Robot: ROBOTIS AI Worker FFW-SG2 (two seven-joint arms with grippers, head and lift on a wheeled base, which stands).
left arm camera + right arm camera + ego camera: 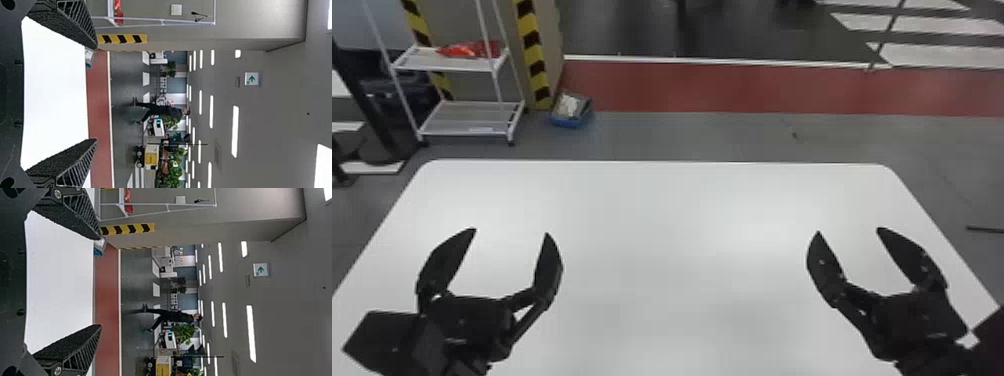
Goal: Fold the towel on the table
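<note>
The white table [677,210] spreads out with a bare, plain top. Over its left part, my left gripper [511,231] stands open, its two black fingers wide apart with nothing between them. My right gripper [849,230] is open too, over the right part of the table, and holds nothing. In the left wrist view, the left gripper [96,93] has its fingers spread, with the white tabletop [55,98] behind the gap. The right wrist view has the right gripper [100,282] with fingers similarly apart before the tabletop [60,286].
Beyond the table's far left corner stands a white shelf rack [472,117] with a red item [469,49] on it. A blue box [571,111] sits on the floor beside a striped pillar [534,55]. The table's rounded far edge [657,161] borders the grey floor.
</note>
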